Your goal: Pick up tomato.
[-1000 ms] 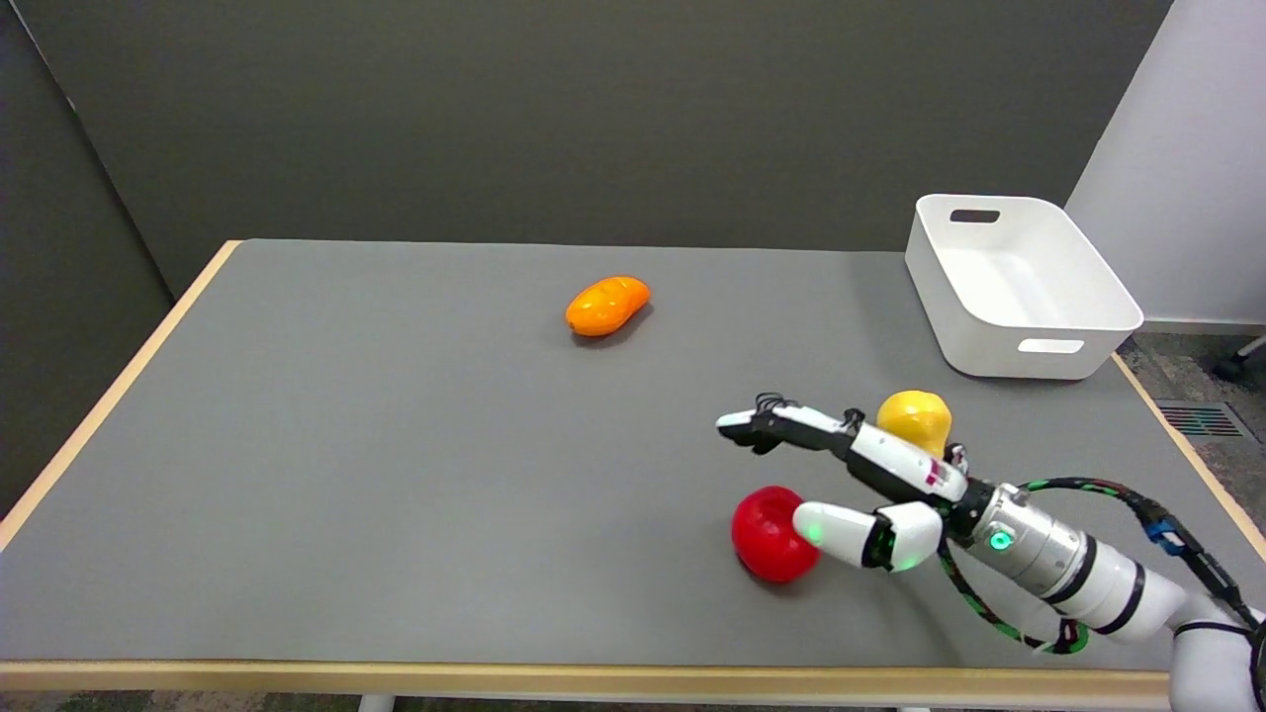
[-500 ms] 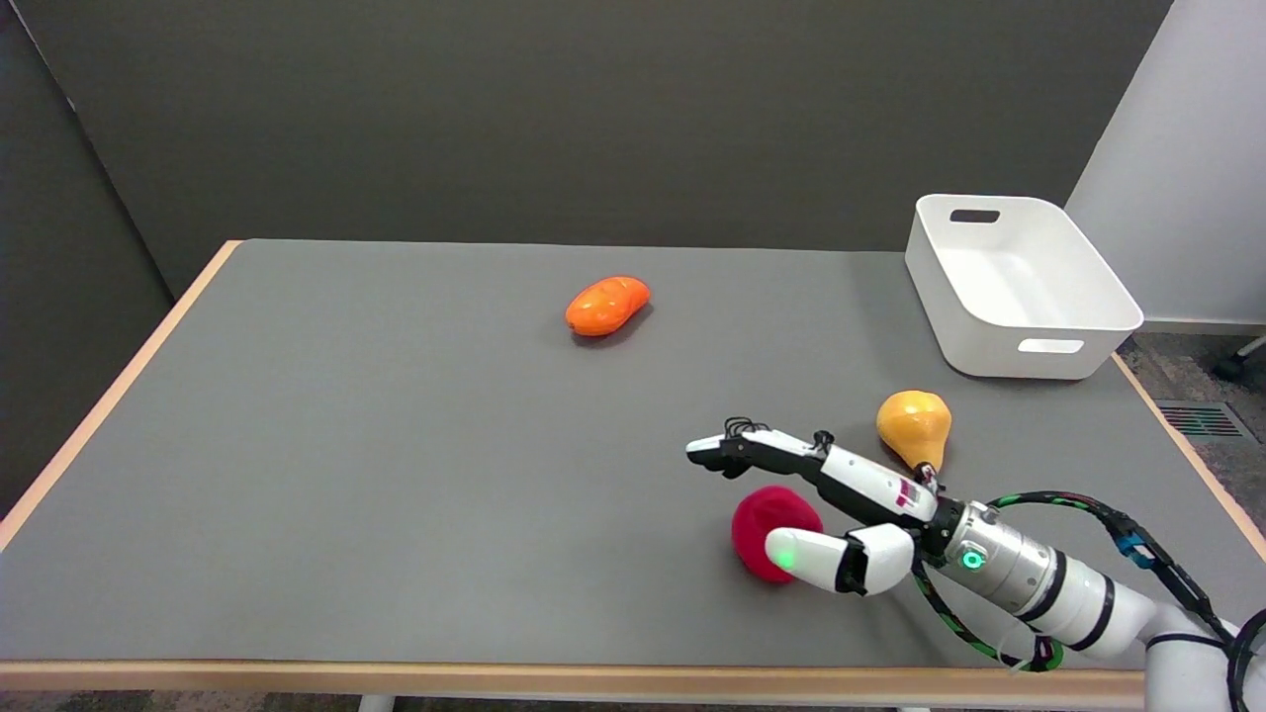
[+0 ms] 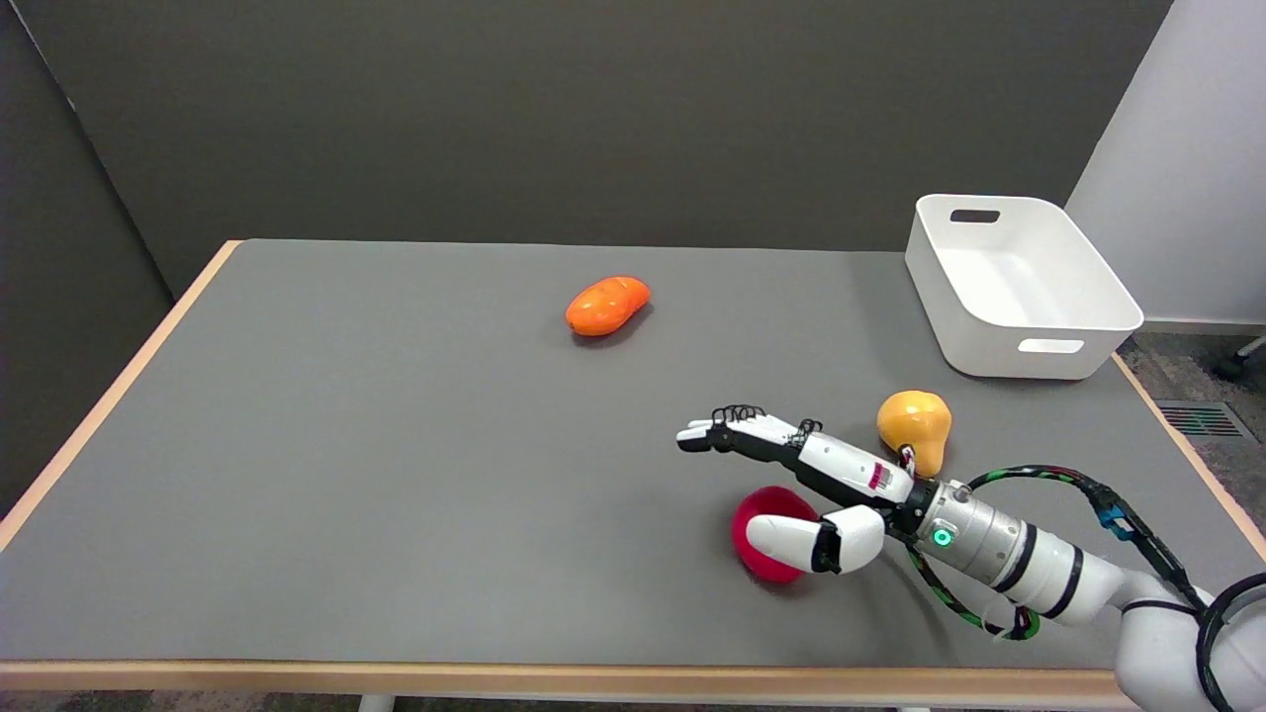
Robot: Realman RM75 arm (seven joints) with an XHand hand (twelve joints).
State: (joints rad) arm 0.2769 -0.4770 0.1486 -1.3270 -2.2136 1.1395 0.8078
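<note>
Your right hand (image 3: 806, 485) hangs over the red tomato (image 3: 767, 514) with its fingers (image 3: 727, 435) spread apart, thumb across it, gripping nothing

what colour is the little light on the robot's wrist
Green; the light glows on the silver wrist behind the right hand, seen in the head view.

A dark grey wall (image 3: 593, 119) stands behind the grey table (image 3: 396, 475), which has a light wooden rim. Past the table's right edge, a white wall (image 3: 1187, 158) meets a speckled floor (image 3: 1182, 371) with a vent grille (image 3: 1205, 419).
</note>
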